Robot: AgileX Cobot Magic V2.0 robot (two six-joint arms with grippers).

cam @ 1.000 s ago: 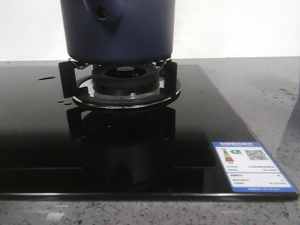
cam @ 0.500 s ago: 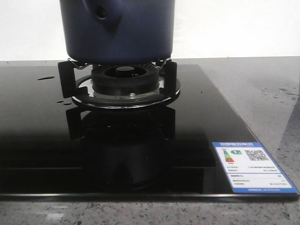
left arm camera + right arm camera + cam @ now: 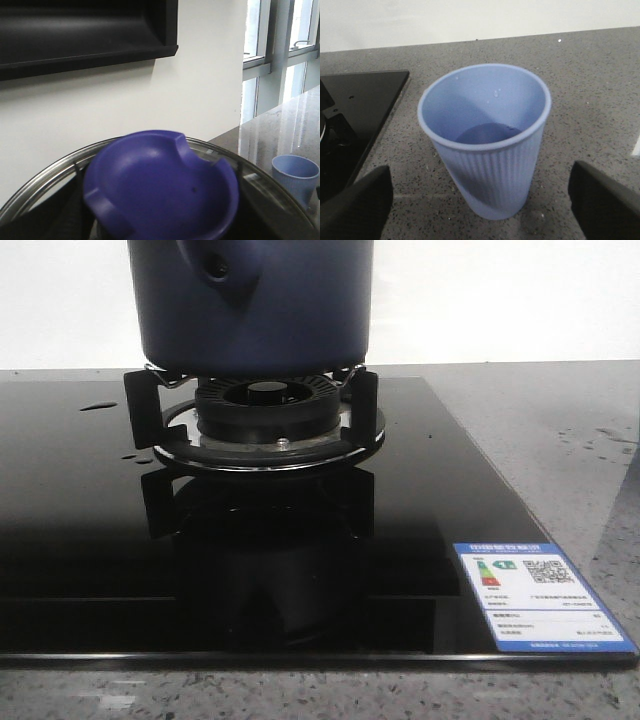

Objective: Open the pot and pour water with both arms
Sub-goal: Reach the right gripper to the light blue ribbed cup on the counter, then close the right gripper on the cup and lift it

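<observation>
The dark navy pot (image 3: 250,300) stands on the gas burner (image 3: 265,410), its side nub (image 3: 218,268) facing front left; its top is cut off in the front view. In the left wrist view my left gripper (image 3: 160,205) is shut on the blue knob (image 3: 160,180) of a glass lid with a steel rim (image 3: 45,172); the dark fingers show on both sides of the knob. My right gripper (image 3: 480,202) is open, its black fingers (image 3: 355,202) standing apart on both sides of the pale blue ribbed cup (image 3: 485,140), not touching it. The cup holds a little water (image 3: 487,134).
The black glass cooktop (image 3: 80,540) lies on a grey speckled counter (image 3: 560,440), with a blue-edged label (image 3: 540,595) at its front right corner. The cup also shows in the left wrist view (image 3: 295,175), with a wall, a dark hood and windows behind.
</observation>
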